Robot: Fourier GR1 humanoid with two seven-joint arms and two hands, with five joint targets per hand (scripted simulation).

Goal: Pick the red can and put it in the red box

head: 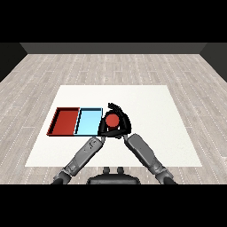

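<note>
The red can (112, 120) stands upright just right of the light blue tray (88, 122), its round red top facing me. My right hand (123, 120) is curled round the can from the right and far side, with dark fingers arching over its back. My left hand (102, 127) sits close against the can's left side, near the blue tray's right edge, with relaxed fingers that do not wrap the can. The red tray (64, 121) lies further left, beside the blue one, with nothing in it. I cannot tell whether the can rests on the table or is lifted.
Both trays lie side by side on the left half of the white table (150, 111). My two grey forearms (144, 153) come in from the lower corners and meet near the can.
</note>
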